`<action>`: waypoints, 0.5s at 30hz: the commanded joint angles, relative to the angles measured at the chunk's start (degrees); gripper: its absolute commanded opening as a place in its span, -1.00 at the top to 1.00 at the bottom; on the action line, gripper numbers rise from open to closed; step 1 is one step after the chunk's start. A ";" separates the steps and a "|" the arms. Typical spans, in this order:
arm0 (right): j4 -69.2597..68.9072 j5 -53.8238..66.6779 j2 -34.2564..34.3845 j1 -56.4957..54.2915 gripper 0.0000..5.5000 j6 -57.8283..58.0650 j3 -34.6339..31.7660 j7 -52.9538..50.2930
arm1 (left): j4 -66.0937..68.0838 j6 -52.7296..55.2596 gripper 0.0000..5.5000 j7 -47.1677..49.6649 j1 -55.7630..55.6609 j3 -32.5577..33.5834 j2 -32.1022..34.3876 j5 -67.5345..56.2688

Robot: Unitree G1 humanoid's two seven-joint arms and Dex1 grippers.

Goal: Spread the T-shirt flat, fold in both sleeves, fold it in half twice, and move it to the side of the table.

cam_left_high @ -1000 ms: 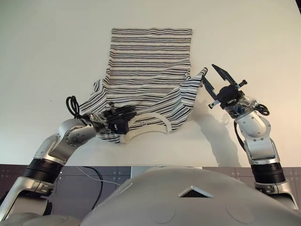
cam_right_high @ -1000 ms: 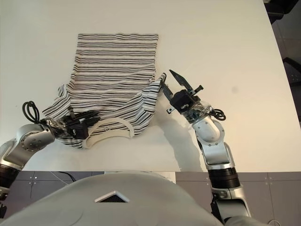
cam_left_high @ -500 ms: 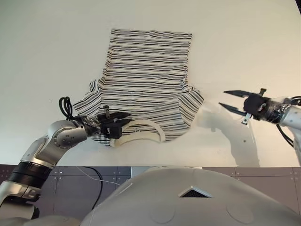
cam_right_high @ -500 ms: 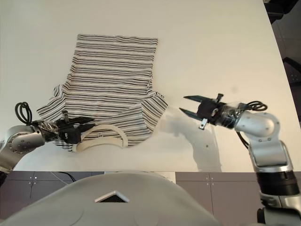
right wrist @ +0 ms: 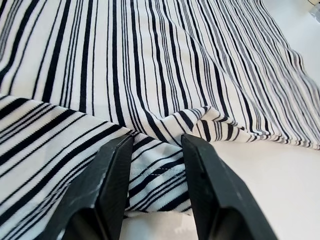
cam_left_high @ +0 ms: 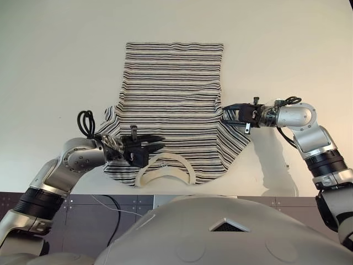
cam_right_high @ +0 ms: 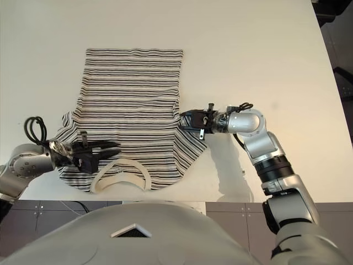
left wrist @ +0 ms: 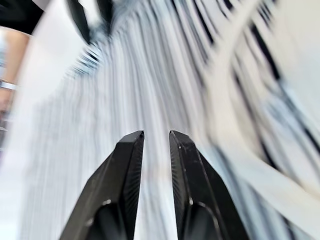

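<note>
T-shirt (cam_left_high: 171, 83) sleeve lies between right tool's (right wrist: 156, 145) fingers.

Black and white stripes all over the T-shirt (cam_left_high: 171, 83), thin and thick lines mixed, crosswise on the body, slanted on the sleeves. Plain white ribbed collar (cam_left_high: 165, 167). Off-white worktop (cam_left_high: 55, 55), no pattern. Glossy black jaws on the left gripper (cam_left_high: 156, 141) and right gripper (cam_left_high: 224, 114).
</note>
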 commanded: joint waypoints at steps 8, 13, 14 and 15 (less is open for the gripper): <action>-4.77 2.73 -12.24 15.06 0.36 0.09 -7.62 0.35 | 0.48 17.65 0.66 2.49 10.06 19.12 -3.31 -17.48; -15.95 8.88 -12.82 20.53 0.36 4.54 -17.04 -4.71 | -7.44 28.79 0.66 1.67 26.58 28.47 -5.37 -24.72; -17.66 10.26 -12.40 21.16 0.36 5.11 -20.08 -6.56 | -7.83 31.35 0.66 1.69 28.79 30.97 -5.88 -26.35; -19.36 11.96 -11.97 21.64 0.36 6.15 -23.09 -8.21 | -8.02 33.59 0.66 1.66 30.47 33.13 -6.41 -27.73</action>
